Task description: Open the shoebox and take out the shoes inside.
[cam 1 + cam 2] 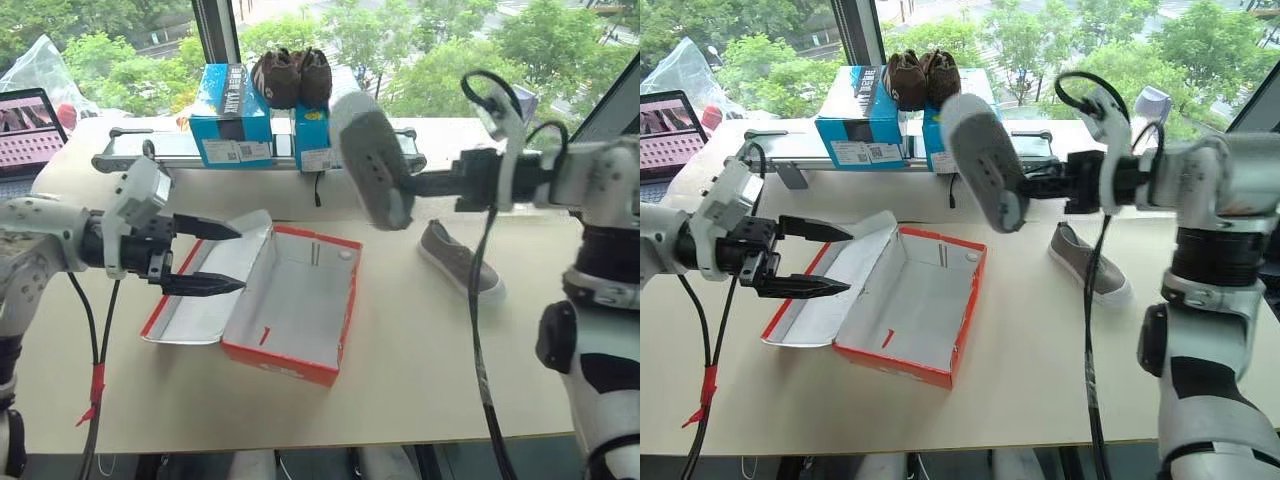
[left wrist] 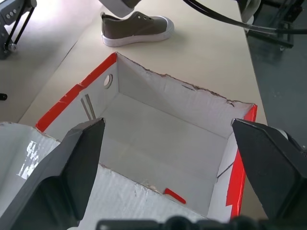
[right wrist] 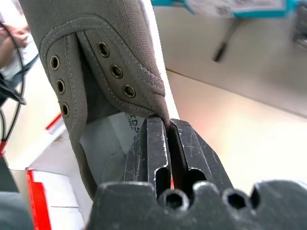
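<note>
The red shoebox (image 1: pixel 300 355) stands open in the middle of the table, its white inside bare, its lid (image 1: pixel 195 315) folded flat to the left. My left gripper (image 1: pixel 241 259) hovers open over the lid's hinge edge, pointing right with nothing between its fingers; its wrist view looks into the box (image 2: pixel 158 139). My right gripper (image 1: pixel 415 185) is shut on one grey shoe (image 1: pixel 368 160), holding it in the air above the box's far right corner, sole showing. In the right wrist view the fingers (image 3: pixel 156 139) pinch the shoe's (image 3: pixel 96 57) rim. The other grey shoe (image 1: pixel 458 262) lies on the table right of the box.
Two blue boxes (image 1: pixel 232 115) with a dark brown pair of shoes (image 1: pixel 290 78) on top stand at the back by the window, on a metal rail (image 1: pixel 180 150). A laptop (image 1: pixel 30 130) sits at the far left. Bare table lies in front of the box.
</note>
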{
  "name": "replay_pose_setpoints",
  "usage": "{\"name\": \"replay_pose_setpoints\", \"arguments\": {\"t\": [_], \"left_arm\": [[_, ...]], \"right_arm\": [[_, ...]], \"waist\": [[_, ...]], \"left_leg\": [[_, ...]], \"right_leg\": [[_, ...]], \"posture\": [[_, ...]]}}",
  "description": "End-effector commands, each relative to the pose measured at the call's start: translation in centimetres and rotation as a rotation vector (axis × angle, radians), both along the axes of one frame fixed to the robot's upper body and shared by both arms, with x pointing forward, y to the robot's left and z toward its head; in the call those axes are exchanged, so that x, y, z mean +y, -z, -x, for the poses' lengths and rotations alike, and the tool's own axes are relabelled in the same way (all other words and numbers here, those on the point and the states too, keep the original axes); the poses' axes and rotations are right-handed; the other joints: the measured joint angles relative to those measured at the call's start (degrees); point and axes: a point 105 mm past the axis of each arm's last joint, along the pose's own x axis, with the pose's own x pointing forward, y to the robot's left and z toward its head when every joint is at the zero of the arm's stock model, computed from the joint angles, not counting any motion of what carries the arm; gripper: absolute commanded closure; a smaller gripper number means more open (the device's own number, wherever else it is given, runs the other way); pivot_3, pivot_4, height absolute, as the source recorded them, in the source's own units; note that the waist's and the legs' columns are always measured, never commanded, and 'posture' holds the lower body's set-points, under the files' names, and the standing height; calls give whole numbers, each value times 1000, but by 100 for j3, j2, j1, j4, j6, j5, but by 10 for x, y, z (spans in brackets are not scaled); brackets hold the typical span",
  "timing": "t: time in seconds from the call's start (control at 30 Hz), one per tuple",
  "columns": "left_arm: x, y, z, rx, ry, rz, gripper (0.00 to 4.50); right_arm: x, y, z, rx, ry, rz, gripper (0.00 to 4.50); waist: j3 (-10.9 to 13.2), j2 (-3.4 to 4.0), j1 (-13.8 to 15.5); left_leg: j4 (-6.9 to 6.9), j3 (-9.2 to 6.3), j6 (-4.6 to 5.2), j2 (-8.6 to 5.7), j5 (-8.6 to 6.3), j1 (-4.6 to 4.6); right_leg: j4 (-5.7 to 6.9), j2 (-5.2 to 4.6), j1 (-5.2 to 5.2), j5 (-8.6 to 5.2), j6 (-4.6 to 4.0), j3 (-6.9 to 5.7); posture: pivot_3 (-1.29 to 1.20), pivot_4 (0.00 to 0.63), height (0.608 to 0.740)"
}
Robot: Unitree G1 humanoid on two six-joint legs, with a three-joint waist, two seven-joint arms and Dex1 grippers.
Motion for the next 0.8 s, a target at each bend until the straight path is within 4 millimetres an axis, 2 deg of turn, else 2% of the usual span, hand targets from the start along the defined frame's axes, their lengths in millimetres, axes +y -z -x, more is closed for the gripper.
{"name": "replay_pose_setpoints", "arguments": {"t": [0.03, 0.17, 0.27, 0.43, 0.6, 0.63, 0.7, 0.73, 0.77, 0.8], "left_arm": [[-5, -10, -1, -57, 33, -5, 0], [-7, -9, -1, -53, 41, -7, 0], [-7, -8, 1, -52, 41, -6, 0], [-4, -3, 3, -45, 27, -7, 0], [-3, -1, 5, -46, 12, -4, 0], [-3, -1, 6, -46, 10, -4, 0], [-3, -2, 7, -49, 6, -2, 0], [-3, -3, 7, -50, 4, -2, 0], [-2, -3, 7, -51, -1, -2, 0], [-1, -3, 7, -52, -4, -3, 0]], "right_arm": [[-21, 11, 11, 17, 45, 48, 4460], [-44, 48, 24, 128, 97, 145, 4460], [-54, 63, 31, 182, 114, 187, 4460], [-57, 83, 42, 256, 67, 235, 4460], [-65, 106, 36, 294, 79, 292, 4460], [-65, 109, 32, 296, 87, 297, 3914], [-65, 108, 24, 286, 104, 282, 3611], [-65, 106, 21, 279, 107, 274, 3116], [-66, 102, 16, 263, 119, 268, 2930], [-66, 100, 13, 253, 127, 266, 2535]], "waist": [[0, 0, -3], [0, 0, 0], [1, 1, -34], [1, 0, -57], [1, 0, -39], [1, 0, -33], [0, 0, -25], [0, 0, -26], [1, 0, -28], [1, 0, -28]], "left_leg": [[1, 0, 0, 0, 0, -1], [1, 0, 1, 0, 0, -3], [6, 0, 1, -1, 0, -3], [5, 0, 1, 0, 0, 9], [6, 0, 2, 0, -1, 6], [7, 0, 2, 0, -1, 7], [7, -1, 2, 0, -1, 8], [7, 0, 2, 0, -1, 7], [8, 0, 2, -1, 0, 7], [8, 0, 2, -1, 0, 7]], "right_leg": [[3, 0, -2, 0, 0, 1], [0, 0, -2, -1, 2, 1], [2, 0, -2, -1, 3, 4], [4, 1, 5, -8, 15, 6], [1, 1, 5, -9, 16, 6], [1, 1, 6, -9, 16, 6], [1, 1, 7, -9, 17, 6], [1, 1, 7, -9, 17, 6], [1, 0, 7, -9, 17, 7], [1, 1, 6, -9, 16, 6]], "posture": [[0, 150, 740], [0, 150, 740], [0, 150, 740], [0, 150, 740], [0, 150, 740], [0, 150, 740], [0, 150, 740], [0, 150, 740], [0, 150, 740], [0, 150, 740]]}}
